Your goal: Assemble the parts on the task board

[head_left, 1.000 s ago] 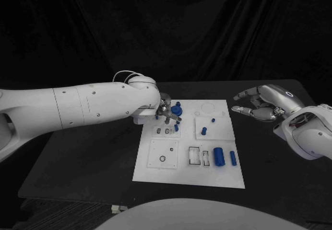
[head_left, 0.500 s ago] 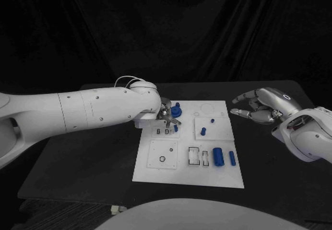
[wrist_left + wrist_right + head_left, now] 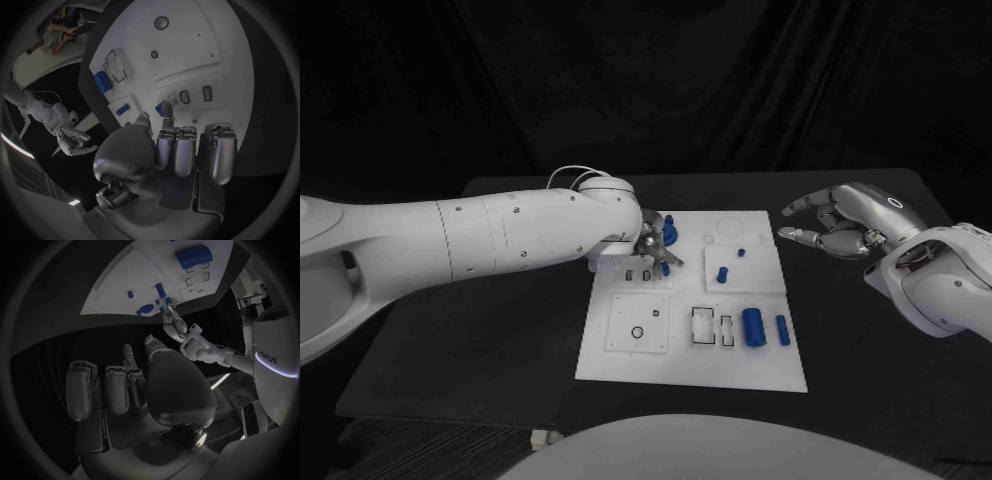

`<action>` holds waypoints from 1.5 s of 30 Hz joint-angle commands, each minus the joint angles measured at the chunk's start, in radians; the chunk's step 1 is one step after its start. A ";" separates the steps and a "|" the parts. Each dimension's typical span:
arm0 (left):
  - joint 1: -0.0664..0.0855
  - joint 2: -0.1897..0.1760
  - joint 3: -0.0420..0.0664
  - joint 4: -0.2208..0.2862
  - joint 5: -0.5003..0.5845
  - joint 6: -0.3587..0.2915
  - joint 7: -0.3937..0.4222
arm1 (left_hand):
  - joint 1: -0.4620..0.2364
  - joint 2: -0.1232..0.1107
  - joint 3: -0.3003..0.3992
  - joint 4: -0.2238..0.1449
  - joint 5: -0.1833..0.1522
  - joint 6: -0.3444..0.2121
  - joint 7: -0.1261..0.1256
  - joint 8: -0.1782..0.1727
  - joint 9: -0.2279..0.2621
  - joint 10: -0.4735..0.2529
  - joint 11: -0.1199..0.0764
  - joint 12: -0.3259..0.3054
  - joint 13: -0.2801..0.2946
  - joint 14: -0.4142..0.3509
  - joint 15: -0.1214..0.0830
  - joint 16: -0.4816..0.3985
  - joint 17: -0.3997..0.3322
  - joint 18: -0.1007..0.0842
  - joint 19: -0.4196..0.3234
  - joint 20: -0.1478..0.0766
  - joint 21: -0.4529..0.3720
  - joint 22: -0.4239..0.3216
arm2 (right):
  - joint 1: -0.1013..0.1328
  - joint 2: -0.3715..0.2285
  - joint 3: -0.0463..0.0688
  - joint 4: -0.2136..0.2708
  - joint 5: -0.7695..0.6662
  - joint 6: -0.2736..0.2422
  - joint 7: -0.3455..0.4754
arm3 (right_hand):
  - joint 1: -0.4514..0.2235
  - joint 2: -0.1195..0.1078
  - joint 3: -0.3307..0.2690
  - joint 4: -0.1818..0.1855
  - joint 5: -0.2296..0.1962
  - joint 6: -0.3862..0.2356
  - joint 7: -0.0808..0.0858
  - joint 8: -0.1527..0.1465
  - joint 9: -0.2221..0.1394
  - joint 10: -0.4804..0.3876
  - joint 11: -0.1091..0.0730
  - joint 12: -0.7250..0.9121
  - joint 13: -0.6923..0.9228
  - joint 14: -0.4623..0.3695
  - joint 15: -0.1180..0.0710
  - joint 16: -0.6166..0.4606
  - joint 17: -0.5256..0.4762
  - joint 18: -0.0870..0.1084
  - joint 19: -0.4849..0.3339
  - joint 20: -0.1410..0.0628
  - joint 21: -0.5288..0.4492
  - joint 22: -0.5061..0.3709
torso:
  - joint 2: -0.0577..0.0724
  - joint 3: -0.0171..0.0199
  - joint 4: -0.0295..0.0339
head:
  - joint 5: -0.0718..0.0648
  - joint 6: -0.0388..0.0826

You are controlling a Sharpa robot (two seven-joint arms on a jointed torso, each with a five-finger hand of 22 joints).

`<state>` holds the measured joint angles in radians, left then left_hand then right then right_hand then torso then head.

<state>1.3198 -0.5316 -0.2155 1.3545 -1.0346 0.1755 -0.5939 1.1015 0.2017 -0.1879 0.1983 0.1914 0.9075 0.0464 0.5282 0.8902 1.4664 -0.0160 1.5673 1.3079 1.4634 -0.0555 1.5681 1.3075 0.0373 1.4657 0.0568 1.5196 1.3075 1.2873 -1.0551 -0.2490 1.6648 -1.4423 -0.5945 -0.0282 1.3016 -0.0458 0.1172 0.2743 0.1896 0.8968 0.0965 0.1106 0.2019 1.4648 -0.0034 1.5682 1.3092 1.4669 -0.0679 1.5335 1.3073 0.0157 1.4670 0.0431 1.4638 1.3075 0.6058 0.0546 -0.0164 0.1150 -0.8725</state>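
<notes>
- Black table (image 3: 488, 330) carries the white rectangular task board (image 3: 692, 370); small blue parts (image 3: 754, 327) lie on it
- Left hand (image 3: 648, 246) over the board's far corner, fingertips by a blue part; whether it grips, I cannot tell
- Right hand (image 3: 845, 222) hovers beside the board, fingers curled, holding nothing

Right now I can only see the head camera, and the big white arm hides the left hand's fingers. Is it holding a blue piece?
Observer: The left wrist view shows a small blue plastic peg right at the fingertips of the silver left hand. I can't tell whether it is pinched or only touched.
Operator: What's under the peg?
Observer: The flat white task board, with two small dark-rimmed oblong slots just beyond the fingertips.
Operator: Is the other hand hiding something in its palm?
Observer: No. The right wrist view looks along the palm of the silver right hand. Its fingers are curled in with nothing in them, over the black table and off the board.
</notes>
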 commanded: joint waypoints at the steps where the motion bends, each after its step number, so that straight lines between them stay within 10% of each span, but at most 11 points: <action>1: -0.004 0.004 0.001 -0.005 -0.001 0.003 0.031 | 0.009 0.002 0.005 0.000 0.005 -0.004 -0.003 -0.005 0.001 0.104 -0.004 0.003 0.263 0.107 -0.008 0.003 0.263 -0.005 -0.002 -0.006 -0.004 0.148 | -0.003 0.001 0.001 -0.002 -0.001 -0.011 0.001 | 0.000 0.008 -0.003 -0.001 0.005 0.007 0.002 0.004 0.001 0.106 0.004 0.003 0.262 0.090 0.004 -0.004 0.199 0.012 0.055 0.002 -0.004 0.227 | -0.002 0.0001 0.0003 | -0.002 0.000; 36: -0.017 0.011 0.001 -0.034 -0.001 -0.013 0.037 | 0.040 -0.011 0.055 -0.045 0.028 -0.003 -0.002 -0.053 0.024 0.104 -0.004 0.003 0.263 0.107 -0.008 0.003 0.263 -0.002 -0.008 -0.006 -0.012 0.142 | -0.019 0.005 0.001 -0.014 -0.001 0.001 -0.002 | -0.002 0.009 -0.003 0.000 0.006 0.011 0.003 0.005 0.000 0.106 0.005 0.003 0.262 0.090 0.005 -0.004 0.198 0.012 0.055 0.003 -0.005 0.226 | -0.008 -0.0001 0.0023 | -0.009 0.000; 45: -0.014 -0.053 0.001 0.027 -0.001 -0.111 0.087 | 0.036 -0.024 0.060 -0.048 0.018 0.011 -0.004 -0.054 0.041 0.104 -0.005 0.003 0.263 0.107 -0.010 0.003 0.263 -0.004 -0.003 -0.007 -0.010 0.147 | -0.019 0.005 0.001 0.007 -0.001 0.003 -0.012 | 0.038 -0.001 0.004 -0.031 0.022 0.026 0.007 0.001 -0.004 0.106 0.010 0.003 0.262 0.090 0.008 -0.004 0.199 0.012 0.055 0.006 -0.005 0.226 | -0.010 -0.0028 0.0014 | 0.003 0.000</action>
<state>1.3039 -0.5776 -0.2153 1.3706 -1.0354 0.1357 -0.5584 1.1356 0.1886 -0.1330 0.1488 0.2141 0.9113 0.0427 0.4809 0.9284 1.4662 -0.0158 1.5675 1.3087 1.4671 -0.0588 1.5681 1.3074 0.0373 1.4621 0.0533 1.5122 1.3074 1.2704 -1.0505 -0.2490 1.6636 -1.4421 -0.5918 -0.0288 1.3310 -0.0460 0.1201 0.2489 0.2058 0.9165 0.1017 0.1105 0.1988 1.4672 -0.0012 1.5682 1.3092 1.4669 -0.0679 1.5335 1.3073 0.0158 1.4670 0.0431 1.4638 1.3080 0.5970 0.0528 -0.0147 0.1148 -0.8725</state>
